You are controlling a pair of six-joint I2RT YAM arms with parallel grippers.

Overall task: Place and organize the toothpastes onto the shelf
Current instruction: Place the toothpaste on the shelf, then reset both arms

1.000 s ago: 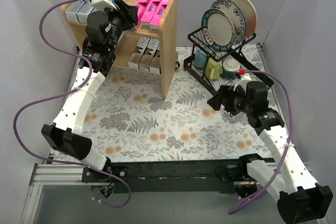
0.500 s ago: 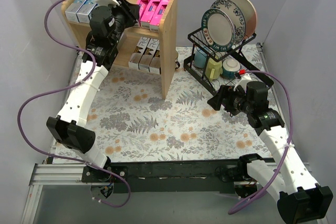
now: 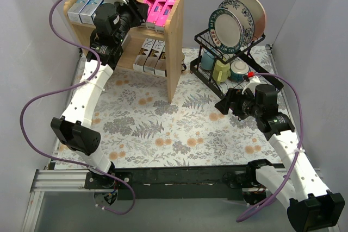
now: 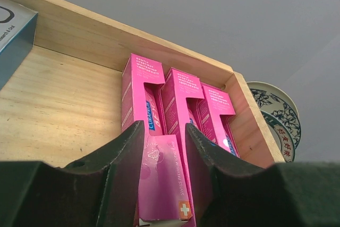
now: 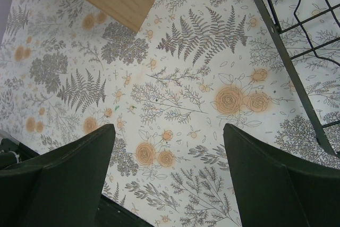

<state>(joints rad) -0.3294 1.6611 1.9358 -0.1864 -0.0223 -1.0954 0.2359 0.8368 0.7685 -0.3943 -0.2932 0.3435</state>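
Above the top of the light wooden shelf (image 4: 58,104), the left fingers (image 4: 119,168) pinch a slim hot pink toothpaste carton (image 4: 162,184) near two other pink cartons (image 4: 180,99) lying side by side. It already lies flat on the shelf, parallel to them. The right fingers (image 5: 64,174) stand spread above the flowered counter (image 5: 175,104).

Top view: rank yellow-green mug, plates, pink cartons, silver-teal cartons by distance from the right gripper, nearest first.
From the right gripper:
1. Yellow-green mug, in the dish rack just behind it.
2. Plates, upright at the rack's back.
3. Pink cartons, on top of the shelf, right end.
4. Silver-teal cartons, far left end.
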